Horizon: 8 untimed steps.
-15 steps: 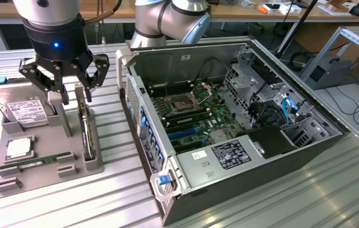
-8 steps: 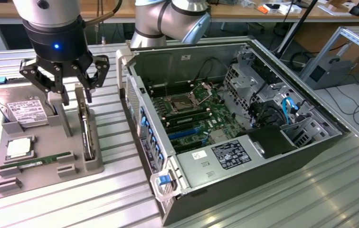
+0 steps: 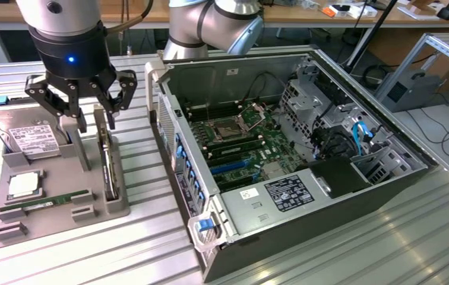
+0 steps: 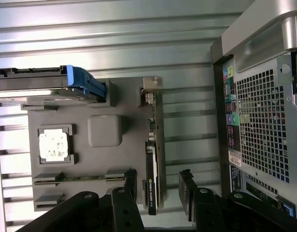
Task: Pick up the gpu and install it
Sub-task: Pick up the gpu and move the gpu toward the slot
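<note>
We see the black multi-link gripper (image 3: 96, 123) w/ fingers spread wide, holding nothing. Right under it the gpu (image 3: 107, 172), a thin dark card w/ pale metal bracket, stands on edge in the grey plastic holder tray (image 3: 18, 231). Fingertips (image 4: 186, 186) flank it, not touching.

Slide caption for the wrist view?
Open gripper poised over the gpu, standing on edge in the grey tray.

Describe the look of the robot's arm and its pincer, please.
The arm is built of silver metal tubes with rounded light-blue joint caps. Its wrist section is black with a small blue light. The pincer is black, with two jointed fingers of bolted links.
</note>
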Available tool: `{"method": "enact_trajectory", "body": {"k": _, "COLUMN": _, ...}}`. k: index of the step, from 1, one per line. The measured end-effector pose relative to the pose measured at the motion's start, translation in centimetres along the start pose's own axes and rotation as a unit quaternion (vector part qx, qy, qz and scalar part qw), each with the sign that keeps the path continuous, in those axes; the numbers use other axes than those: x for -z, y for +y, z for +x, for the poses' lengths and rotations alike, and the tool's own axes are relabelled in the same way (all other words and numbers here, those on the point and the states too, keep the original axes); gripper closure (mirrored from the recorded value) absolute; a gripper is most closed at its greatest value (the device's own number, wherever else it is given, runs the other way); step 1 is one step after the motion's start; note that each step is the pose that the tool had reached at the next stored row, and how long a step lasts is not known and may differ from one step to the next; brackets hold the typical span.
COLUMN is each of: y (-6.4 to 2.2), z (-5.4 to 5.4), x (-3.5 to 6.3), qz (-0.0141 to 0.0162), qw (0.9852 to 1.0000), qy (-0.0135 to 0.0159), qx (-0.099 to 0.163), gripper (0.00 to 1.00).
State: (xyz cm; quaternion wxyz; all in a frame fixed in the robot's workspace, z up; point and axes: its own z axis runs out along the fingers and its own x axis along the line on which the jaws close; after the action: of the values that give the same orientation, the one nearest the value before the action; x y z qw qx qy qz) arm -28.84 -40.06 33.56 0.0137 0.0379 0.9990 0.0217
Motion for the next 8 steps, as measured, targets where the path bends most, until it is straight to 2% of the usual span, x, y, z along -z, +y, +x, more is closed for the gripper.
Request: {"method": "enact_trajectory", "body": {"k": 8, "y": -0.01, "z": 0.0, "x": -0.22, "qz": 0.0, "qw": 1.0, "qy": 0.0, "qx": 0.0, "gripper": 0.52}}
